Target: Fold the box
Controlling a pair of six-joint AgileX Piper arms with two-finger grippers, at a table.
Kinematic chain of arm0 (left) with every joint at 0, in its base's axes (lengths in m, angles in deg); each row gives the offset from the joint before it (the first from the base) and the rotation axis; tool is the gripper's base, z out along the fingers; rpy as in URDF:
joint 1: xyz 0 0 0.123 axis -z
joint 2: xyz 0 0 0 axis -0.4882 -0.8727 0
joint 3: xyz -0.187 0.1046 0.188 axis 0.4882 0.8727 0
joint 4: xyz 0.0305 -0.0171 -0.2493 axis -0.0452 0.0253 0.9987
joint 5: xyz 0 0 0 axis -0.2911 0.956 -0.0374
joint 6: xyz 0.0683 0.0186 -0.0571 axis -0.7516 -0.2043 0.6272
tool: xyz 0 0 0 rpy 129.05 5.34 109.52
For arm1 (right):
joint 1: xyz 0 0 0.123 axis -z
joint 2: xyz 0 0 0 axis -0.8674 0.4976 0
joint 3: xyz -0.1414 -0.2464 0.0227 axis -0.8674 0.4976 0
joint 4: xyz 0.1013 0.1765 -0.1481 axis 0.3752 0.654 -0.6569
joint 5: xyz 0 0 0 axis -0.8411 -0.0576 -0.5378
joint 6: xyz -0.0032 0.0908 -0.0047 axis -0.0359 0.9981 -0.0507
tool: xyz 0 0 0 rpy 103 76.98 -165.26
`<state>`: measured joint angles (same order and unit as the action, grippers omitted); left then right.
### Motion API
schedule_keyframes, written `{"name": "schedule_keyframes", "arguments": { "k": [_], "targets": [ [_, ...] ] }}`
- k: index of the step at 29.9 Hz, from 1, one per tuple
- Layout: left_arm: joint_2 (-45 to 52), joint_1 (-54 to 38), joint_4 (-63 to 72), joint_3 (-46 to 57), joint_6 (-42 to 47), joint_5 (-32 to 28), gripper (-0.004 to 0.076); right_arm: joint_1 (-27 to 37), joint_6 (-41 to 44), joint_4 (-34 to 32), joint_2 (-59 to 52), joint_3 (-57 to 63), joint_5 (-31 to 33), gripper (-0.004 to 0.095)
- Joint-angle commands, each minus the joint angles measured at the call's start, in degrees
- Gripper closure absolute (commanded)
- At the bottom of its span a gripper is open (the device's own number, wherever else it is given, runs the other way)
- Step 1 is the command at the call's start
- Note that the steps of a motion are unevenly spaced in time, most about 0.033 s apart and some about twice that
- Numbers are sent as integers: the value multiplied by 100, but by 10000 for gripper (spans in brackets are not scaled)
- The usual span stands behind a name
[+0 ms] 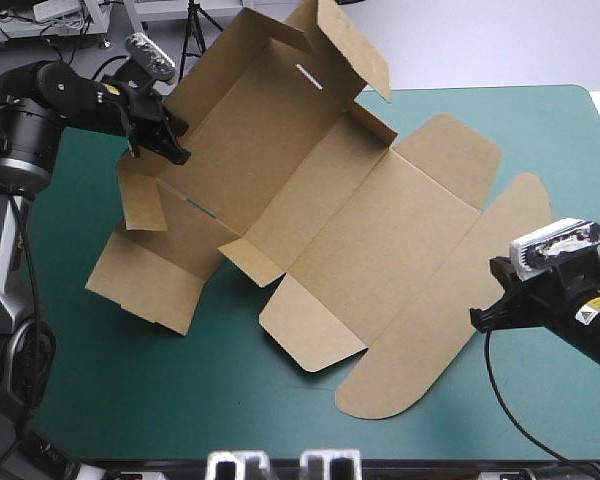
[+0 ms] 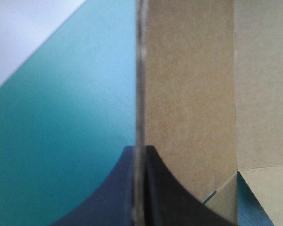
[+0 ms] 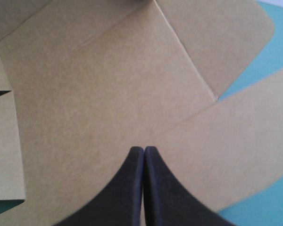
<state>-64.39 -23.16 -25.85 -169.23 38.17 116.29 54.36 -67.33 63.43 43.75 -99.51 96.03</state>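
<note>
The brown box (image 1: 320, 200) is a cut sheet of board lying across the table's middle. Its left part is lifted, with the far walls and flaps standing up. My left gripper (image 1: 173, 150) is shut on the raised left wall. In the left wrist view that wall's edge (image 2: 139, 70) runs straight ahead from between the black fingers (image 2: 140, 149), with the board's face (image 2: 188, 94) to one side. The right gripper (image 1: 477, 320) is shut at the outer edge of the flat rounded lid flap (image 1: 450, 330). Its closed tips (image 3: 144, 149) point over flat board (image 3: 108, 84), nothing between them.
Bare teal-green cover (image 1: 130, 390) lies in front of the box on the left, and more (image 1: 550, 130) at the far right. Past the left gripper the cover (image 2: 61, 122) reaches the table's edge. A loose flap (image 1: 140, 200) hangs down below the left gripper.
</note>
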Motion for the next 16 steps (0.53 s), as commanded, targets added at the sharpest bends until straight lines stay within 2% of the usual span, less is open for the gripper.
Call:
{"name": "schedule_keyframes", "arguments": {
  "k": [1,4,8,16],
  "targets": [
    [298,619,-456,-243,-385,-716,733,31,180,-40,-1,-362,-591,927],
    [287,1183,-1442,-231,-381,-860,733,31,525,-286,22,-584,-632,927],
    [287,1776,-2400,-173,52,-1263,733,56,912,-725,262,-1079,-466,927],
    [353,2305,-2593,104,-168,-1725,733,56,933,-853,1036,-2348,74,927]
  ]
}}
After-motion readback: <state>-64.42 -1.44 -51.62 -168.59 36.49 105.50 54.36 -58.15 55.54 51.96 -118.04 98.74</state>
